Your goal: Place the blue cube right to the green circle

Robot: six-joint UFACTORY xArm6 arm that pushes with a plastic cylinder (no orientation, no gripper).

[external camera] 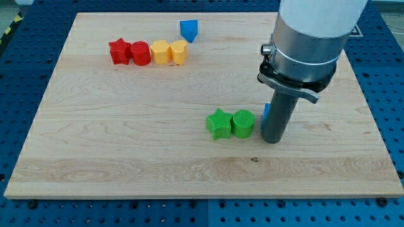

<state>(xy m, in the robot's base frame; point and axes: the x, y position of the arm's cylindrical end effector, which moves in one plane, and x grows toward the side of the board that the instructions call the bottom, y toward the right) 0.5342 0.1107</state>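
The green circle (243, 123) sits on the wooden board, touching a green star (219, 123) on its left. My tip (272, 140) rests on the board just right of the green circle, a small gap apart. A sliver of a blue block, the blue cube (266, 112), shows at the rod's left edge, mostly hidden behind the rod. Another blue block (189, 29), pointed in shape, lies near the view's top.
A row of blocks lies at the upper left: red star (118, 52), red circle (141, 53), yellow block (160, 52), yellow heart (179, 52). The board's edge (202, 197) runs along the view's bottom. The arm's wide body (309, 38) covers the upper right.
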